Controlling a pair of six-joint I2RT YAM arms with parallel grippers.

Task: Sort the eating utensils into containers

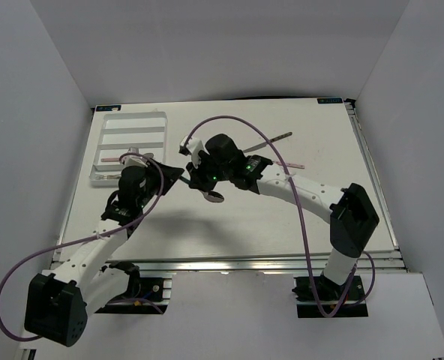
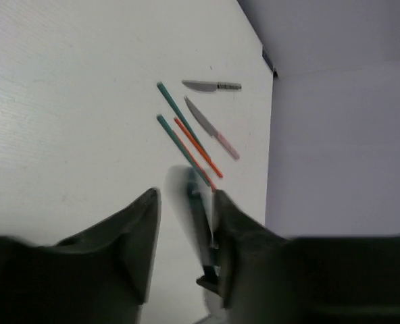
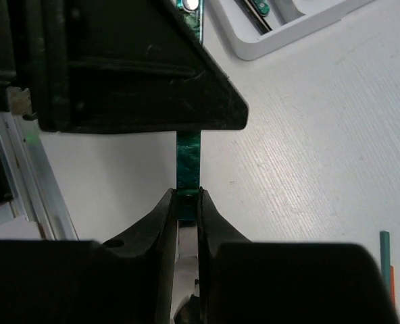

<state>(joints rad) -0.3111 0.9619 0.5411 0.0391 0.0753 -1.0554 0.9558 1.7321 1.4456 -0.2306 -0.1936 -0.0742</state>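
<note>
Green-handled spoon is hanging between the 2 claws, near the white tray. R claw is pinching its handle tight. L claw is closing w/ a finger each side of the handle. Chopsticks & 2 knives are lying on the table, farther off.

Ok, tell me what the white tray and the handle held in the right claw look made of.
The tray looks like white plastic: smooth, slightly glossy, with rounded moulded rims. The handle in the right claw is glossy mottled green, likely plastic or resin, though a coating cannot be ruled out.
</note>
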